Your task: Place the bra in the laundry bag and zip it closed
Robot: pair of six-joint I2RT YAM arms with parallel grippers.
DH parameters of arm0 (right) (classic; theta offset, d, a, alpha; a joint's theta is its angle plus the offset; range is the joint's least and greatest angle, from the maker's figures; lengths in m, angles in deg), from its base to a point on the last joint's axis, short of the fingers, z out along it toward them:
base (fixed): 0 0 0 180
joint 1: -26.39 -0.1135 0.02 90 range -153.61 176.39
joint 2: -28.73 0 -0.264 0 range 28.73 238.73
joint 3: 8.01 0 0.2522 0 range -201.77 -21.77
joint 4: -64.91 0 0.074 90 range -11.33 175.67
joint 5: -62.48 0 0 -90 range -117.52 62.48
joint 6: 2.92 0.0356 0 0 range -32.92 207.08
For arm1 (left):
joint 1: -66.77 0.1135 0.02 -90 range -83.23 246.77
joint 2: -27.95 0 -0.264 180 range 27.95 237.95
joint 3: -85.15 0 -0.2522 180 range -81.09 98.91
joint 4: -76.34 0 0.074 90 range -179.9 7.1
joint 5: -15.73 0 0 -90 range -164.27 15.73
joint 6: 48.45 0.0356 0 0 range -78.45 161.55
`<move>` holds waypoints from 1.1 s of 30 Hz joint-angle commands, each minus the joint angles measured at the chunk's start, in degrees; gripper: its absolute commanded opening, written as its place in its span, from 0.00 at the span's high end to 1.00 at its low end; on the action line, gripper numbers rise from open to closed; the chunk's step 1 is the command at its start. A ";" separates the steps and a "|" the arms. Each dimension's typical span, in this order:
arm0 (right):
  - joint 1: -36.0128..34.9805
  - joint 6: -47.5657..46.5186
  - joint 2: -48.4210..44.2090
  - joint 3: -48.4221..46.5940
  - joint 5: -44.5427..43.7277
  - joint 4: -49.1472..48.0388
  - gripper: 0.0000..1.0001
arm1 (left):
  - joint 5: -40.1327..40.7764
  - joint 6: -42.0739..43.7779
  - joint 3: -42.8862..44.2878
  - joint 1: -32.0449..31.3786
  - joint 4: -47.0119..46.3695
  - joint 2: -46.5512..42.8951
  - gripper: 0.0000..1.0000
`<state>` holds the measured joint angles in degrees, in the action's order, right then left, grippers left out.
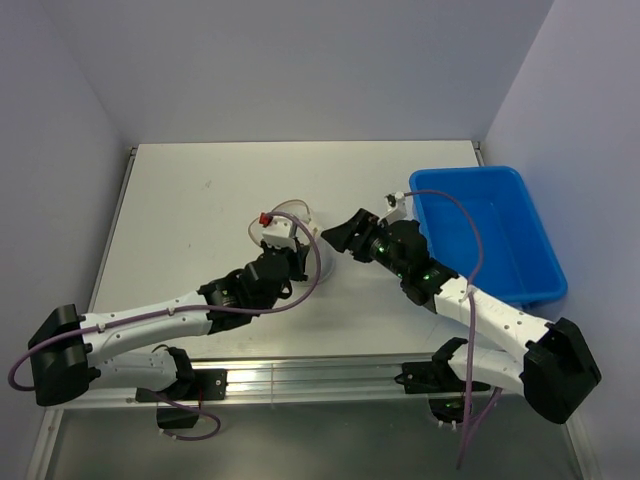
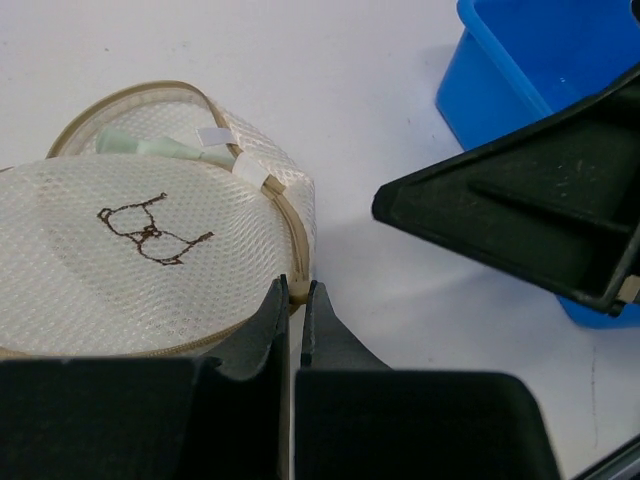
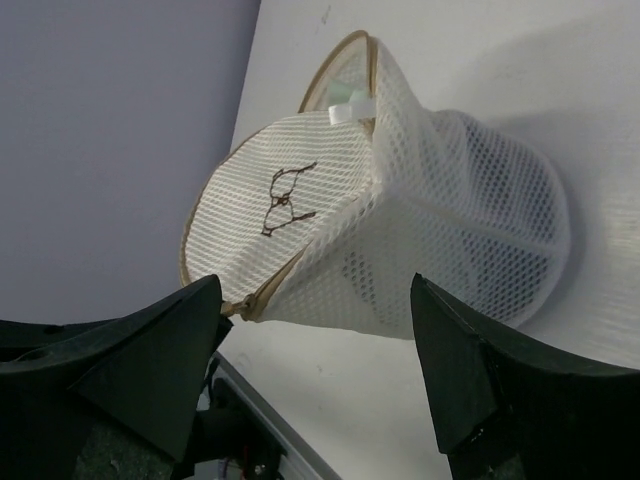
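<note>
The laundry bag (image 2: 110,270) is a cream-white mesh drum with a dark mark on its round lid, held up above the table. It also shows in the right wrist view (image 3: 420,210) and, half hidden under my left wrist, in the top view (image 1: 302,213). My left gripper (image 2: 296,292) (image 1: 297,250) is shut on the tan edging (image 2: 296,290) at the lid's near rim. The zip gapes at the far side, where a pale green strip (image 2: 140,145) shows. I cannot make out the bra itself. My right gripper (image 3: 315,305) (image 1: 337,238) is open just right of the bag, not touching it.
A blue plastic bin (image 1: 490,230) stands at the right of the table, close behind my right arm; it also shows in the left wrist view (image 2: 540,60). The white tabletop (image 1: 190,200) stretches left and back of the bag. Walls close the table in.
</note>
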<state>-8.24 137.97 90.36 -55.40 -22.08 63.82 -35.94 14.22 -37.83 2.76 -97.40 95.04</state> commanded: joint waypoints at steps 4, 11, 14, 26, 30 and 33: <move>-5.53 6.67 2.96 -1.26 -7.54 -5.19 0.18 | -2.99 -1.32 -1.87 -0.24 -6.90 -2.49 1.00; -5.88 8.61 7.89 -3.02 -7.37 -5.89 0.39 | -4.40 -1.32 -3.27 -0.24 -8.40 -2.23 1.00; -5.97 8.96 8.68 -3.11 -7.80 -6.15 0.47 | -4.75 -1.32 -4.06 -0.24 -9.10 -2.58 1.00; -4.66 5.01 10.97 -5.92 -10.97 -5.98 1.00 | -4.14 -1.84 -8.01 -0.24 -5.95 -7.14 1.00; -1.59 2.99 11.59 -5.57 -10.09 -7.38 1.00 | -2.21 -3.25 -9.51 -0.24 -2.26 -10.56 1.00; 0.88 1.06 11.85 -5.57 -10.26 -8.17 1.00 | -0.10 -4.66 -10.74 -0.24 1.60 -13.29 1.00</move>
<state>-10.49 142.73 101.61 -58.55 -28.47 58.99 -39.35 11.66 -47.51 2.76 -100.05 85.34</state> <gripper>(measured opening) 0.006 0.051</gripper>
